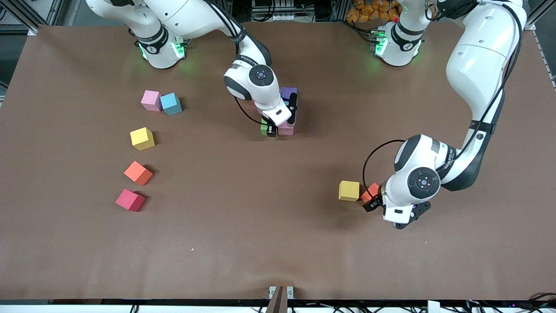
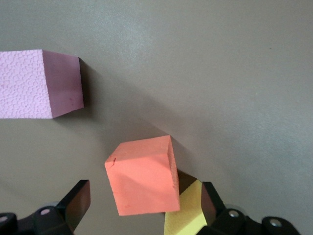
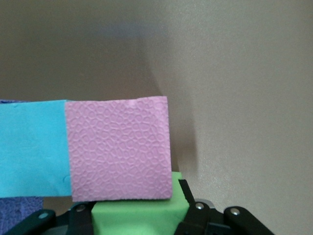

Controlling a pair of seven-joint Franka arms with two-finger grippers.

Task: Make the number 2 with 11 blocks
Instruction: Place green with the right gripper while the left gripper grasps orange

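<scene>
Right gripper [image 1: 273, 129] low, clasping green block [image 3: 142, 218].

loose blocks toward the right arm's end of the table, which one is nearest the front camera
The red block. It lies lowest in the front view, nearer that camera than the orange block and the yellow block above it.

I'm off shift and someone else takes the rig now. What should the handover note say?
Right gripper: at the started cluster mid-table, fingers around the green block, beside a pink block; a purple block is also there.
Left gripper: open above an orange block beside a yellow block, not yet gripped.
Loose toward the right arm's end: pink, blue, yellow, orange, red.
Done: a few blocks placed. Left: most of the 2.
</scene>
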